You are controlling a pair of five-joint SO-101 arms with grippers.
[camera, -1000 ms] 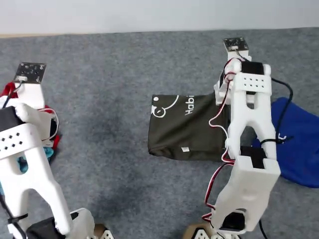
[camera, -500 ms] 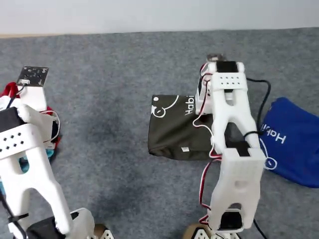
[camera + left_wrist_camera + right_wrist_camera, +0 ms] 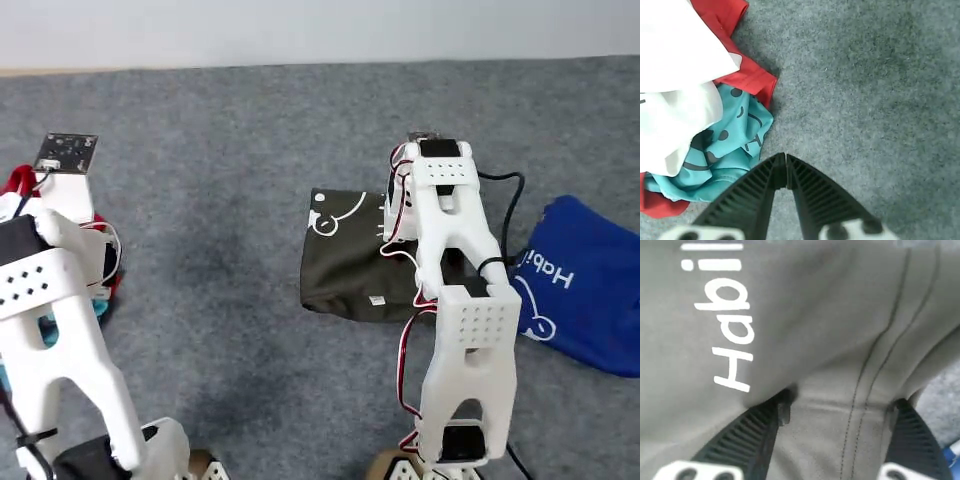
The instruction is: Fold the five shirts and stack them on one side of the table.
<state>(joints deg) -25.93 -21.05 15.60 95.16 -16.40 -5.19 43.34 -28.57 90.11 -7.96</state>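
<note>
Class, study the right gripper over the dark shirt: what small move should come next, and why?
Probably close the right gripper on the dark shirt: its jaws stand open and pressed into the cloth, with a seamed fold bunched between them, so a pinch should catch it.

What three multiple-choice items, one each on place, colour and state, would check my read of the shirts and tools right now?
1. Where is the blue shirt? A. on the dark shirt B. beside it, on the right arm's side C. in the left heap
2. Which shirt colours lie by the left tool? A. red, white, teal B. blue, yellow, white C. green, black, orange
3. How is the left tool? A. wide open B. shut on a shirt C. shut, empty
B: the high view shows it lying past the dark shirt. A: red shirt, white shirt and teal shirt show in the left wrist view. C: its jaws meet over bare table.
</note>
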